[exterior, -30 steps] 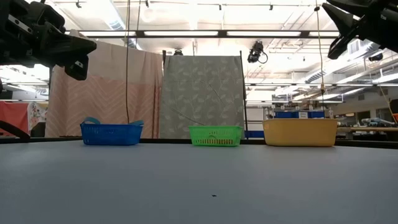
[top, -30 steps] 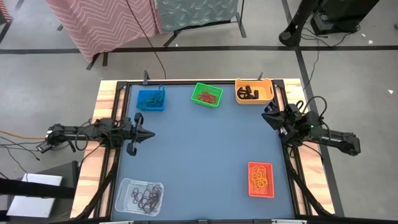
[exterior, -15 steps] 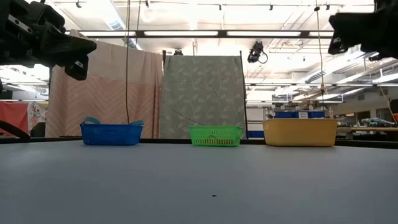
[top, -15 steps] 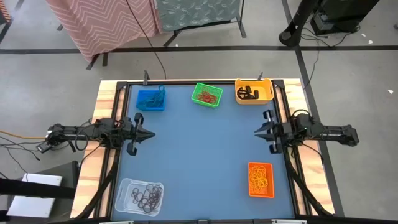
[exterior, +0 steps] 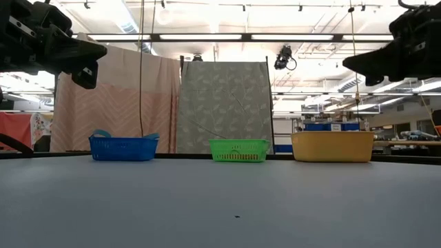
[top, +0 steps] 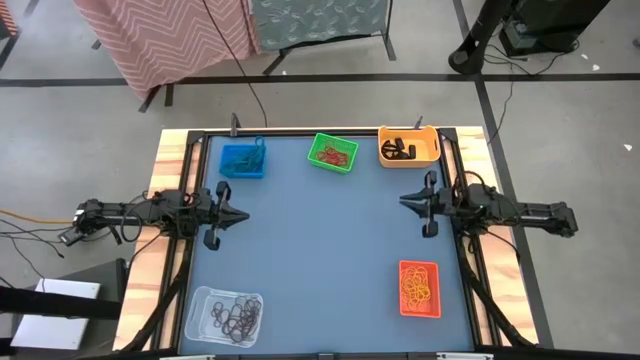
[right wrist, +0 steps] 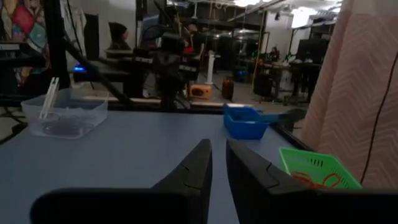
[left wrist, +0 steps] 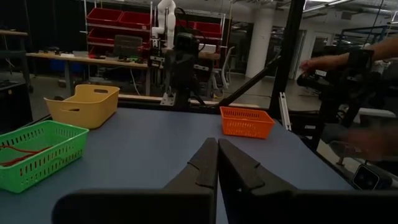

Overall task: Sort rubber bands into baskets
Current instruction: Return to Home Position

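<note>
Five baskets stand on the blue table: blue (top: pixel 243 160), green (top: pixel 333 153) and yellow-orange (top: pixel 409 147) along the far edge, red-orange (top: pixel 420 288) near right, clear (top: pixel 226 314) near left. All but the yellow-orange one hold rubber bands, such as the dark ones (top: pixel 236 318) in the clear basket. My left gripper (top: pixel 243 215) hovers shut at the table's left edge and points level toward the right. My right gripper (top: pixel 403 202) hovers at the right edge and points level toward the left. Its fingers (right wrist: pixel 217 144) stand a narrow gap apart with nothing between them.
The table's middle (top: pixel 320 240) lies bare between the two grippers. A raised black frame (top: pixel 300 130) and wooden boards edge the table. Cloth-draped racks (exterior: pixel 220 103) stand beyond the far edge. A person's arm (left wrist: pixel 323 62) shows in the room past the right side.
My right gripper has swung away from the yellow-orange basket, sunk a little and rolled. It now points level toward the table's left edge instead of slanting toward the far side. The baskets have stayed where they were.
</note>
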Motion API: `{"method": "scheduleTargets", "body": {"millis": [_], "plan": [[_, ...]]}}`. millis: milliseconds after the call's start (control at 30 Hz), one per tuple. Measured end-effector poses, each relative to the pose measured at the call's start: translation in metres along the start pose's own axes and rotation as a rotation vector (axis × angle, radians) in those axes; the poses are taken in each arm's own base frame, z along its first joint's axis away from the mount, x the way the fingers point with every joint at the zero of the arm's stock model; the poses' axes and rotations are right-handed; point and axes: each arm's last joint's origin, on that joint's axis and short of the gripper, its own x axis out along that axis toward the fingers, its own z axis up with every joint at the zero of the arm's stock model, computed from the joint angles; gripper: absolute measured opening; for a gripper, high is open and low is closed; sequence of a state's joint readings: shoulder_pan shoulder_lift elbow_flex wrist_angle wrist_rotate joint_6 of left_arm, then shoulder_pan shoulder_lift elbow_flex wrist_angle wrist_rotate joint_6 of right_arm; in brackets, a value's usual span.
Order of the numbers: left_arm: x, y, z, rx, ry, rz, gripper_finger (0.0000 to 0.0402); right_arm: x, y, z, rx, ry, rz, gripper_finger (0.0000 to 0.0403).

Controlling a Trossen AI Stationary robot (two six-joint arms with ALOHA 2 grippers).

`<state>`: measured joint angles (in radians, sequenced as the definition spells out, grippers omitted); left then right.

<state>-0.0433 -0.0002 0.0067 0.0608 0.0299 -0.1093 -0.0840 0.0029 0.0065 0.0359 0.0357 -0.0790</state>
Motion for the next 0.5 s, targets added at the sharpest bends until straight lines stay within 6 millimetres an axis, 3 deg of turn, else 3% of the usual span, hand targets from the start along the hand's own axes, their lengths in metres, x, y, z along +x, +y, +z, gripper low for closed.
{"method": "scheduleTargets", "body": {"millis": [500], "plan": [[0.0, 0.0, 0.0, 0.0, 0.0, 0.0, 0.0017, 0.0003, -0.0011, 0.001, -0.003, -0.01, -0.01, 0.0063]]}}
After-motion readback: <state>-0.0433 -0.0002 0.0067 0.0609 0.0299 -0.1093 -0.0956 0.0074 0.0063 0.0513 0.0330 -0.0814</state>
